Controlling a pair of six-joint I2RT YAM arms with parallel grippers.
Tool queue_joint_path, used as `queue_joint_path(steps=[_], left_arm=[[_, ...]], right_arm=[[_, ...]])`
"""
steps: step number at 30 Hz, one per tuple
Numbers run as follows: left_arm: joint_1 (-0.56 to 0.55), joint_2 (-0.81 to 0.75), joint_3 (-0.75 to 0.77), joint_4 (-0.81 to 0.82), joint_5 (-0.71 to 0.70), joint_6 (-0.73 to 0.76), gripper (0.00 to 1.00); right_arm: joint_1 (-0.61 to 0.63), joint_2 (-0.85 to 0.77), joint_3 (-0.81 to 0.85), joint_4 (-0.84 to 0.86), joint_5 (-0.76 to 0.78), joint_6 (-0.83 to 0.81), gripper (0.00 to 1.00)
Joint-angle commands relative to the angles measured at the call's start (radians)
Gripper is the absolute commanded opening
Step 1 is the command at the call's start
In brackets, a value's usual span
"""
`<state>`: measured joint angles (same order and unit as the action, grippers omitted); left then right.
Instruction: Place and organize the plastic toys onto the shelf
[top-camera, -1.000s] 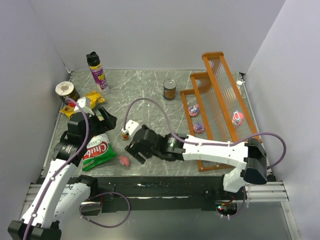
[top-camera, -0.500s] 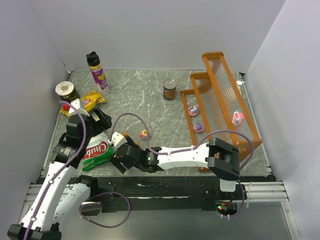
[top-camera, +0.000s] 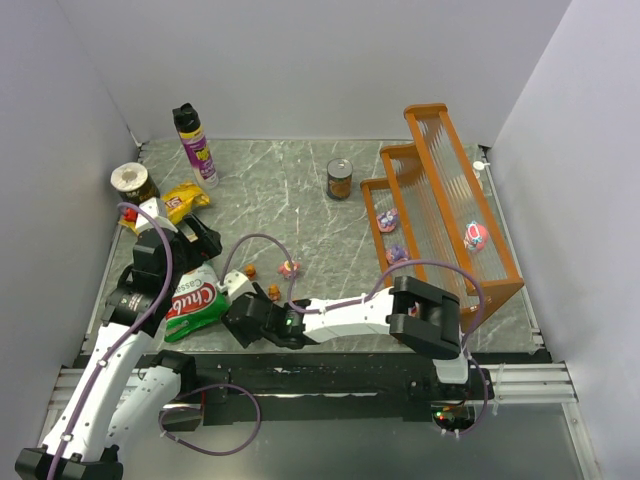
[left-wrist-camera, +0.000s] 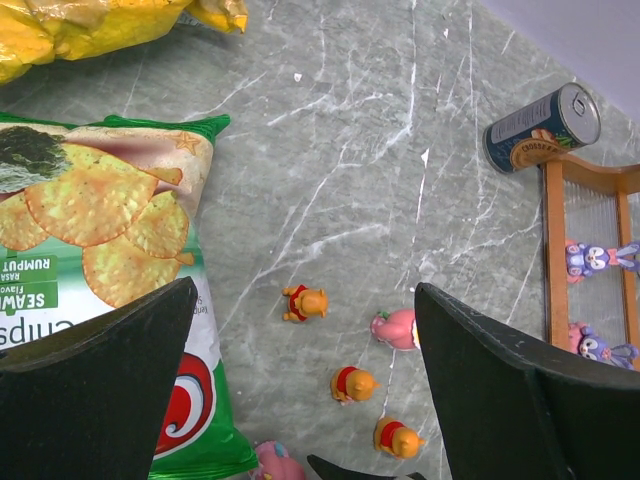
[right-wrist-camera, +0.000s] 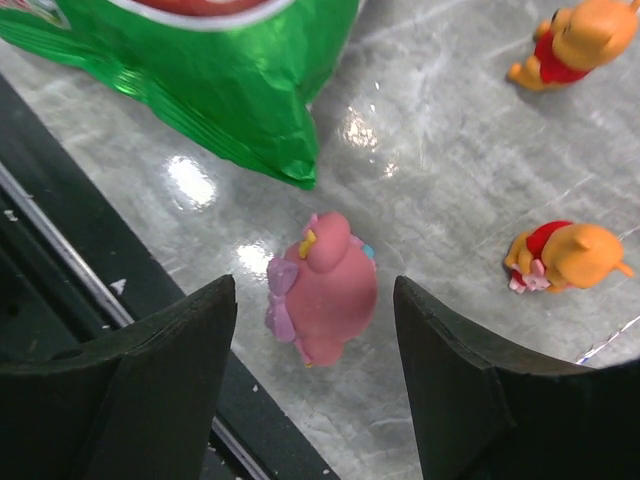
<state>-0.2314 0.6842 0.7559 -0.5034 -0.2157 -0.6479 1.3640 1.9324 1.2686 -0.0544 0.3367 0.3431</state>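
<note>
The orange-brown stepped shelf (top-camera: 440, 190) stands at the right with two purple toys (top-camera: 387, 220) and a pink toy (top-camera: 476, 236) on it. My right gripper (right-wrist-camera: 313, 290) is open low over the table, its jaws on either side of a pink toy with a purple bow (right-wrist-camera: 325, 290), not touching it. In the top view that gripper (top-camera: 240, 320) hides this toy. Orange toys (left-wrist-camera: 305, 302) (left-wrist-camera: 353, 384) (left-wrist-camera: 397, 438) and another pink toy (left-wrist-camera: 395, 328) lie loose on the table. My left gripper (left-wrist-camera: 300, 295) is open and empty, high above them.
A green chip bag (top-camera: 192, 305) lies just left of the right gripper, its corner (right-wrist-camera: 230, 70) close to the pink toy. A yellow bag (top-camera: 185, 197), a spray can (top-camera: 195, 145), a jar (top-camera: 130, 180) and a can (top-camera: 340, 179) stand further back. The black front rail (right-wrist-camera: 60, 300) is right beside the right gripper.
My right arm has swung left and toward the near edge, from the middle of the table to the pink toy by the green bag. The left arm has barely moved.
</note>
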Motion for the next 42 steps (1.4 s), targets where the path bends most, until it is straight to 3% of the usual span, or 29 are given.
queue_joint_path(steps=[1, 4, 7, 8, 10, 14, 19, 32, 42], left_arm=[[0.004, -0.005, 0.023, -0.004, -0.016, -0.004, 0.96], [0.006, -0.006, 0.02, -0.004, -0.016, -0.004, 0.96], [0.006, -0.006, 0.022, -0.004, -0.014, -0.002, 0.96], [0.006, -0.006, 0.022, -0.006, -0.014, -0.002, 0.96], [0.006, -0.006, 0.022, -0.004, -0.011, -0.002, 0.96], [0.006, -0.006, 0.02, -0.003, -0.01, -0.001, 0.96], [0.004, 0.0, 0.02, -0.003, -0.004, 0.002, 0.96], [0.006, -0.006, 0.02, -0.003, 0.003, 0.005, 0.96], [0.007, 0.006, 0.02, 0.002, 0.018, 0.008, 0.96]], right_arm=[[0.003, 0.02, 0.014, 0.01, 0.047, 0.03, 0.7], [0.003, 0.03, 0.017, 0.002, 0.061, 0.033, 0.68], [0.001, 0.04, 0.029, -0.013, 0.074, 0.042, 0.58], [0.001, 0.046, 0.035, -0.021, 0.079, 0.046, 0.49], [0.001, 0.046, 0.041, -0.033, 0.084, 0.05, 0.41], [0.001, 0.014, 0.035, -0.035, 0.088, 0.04, 0.16], [0.0, -0.055, 0.084, -0.148, 0.119, -0.006, 0.0], [-0.129, -0.432, 0.281, -0.622, 0.177, -0.13, 0.0], [-0.295, -0.601, 0.481, -0.853, 0.288, -0.156, 0.0]])
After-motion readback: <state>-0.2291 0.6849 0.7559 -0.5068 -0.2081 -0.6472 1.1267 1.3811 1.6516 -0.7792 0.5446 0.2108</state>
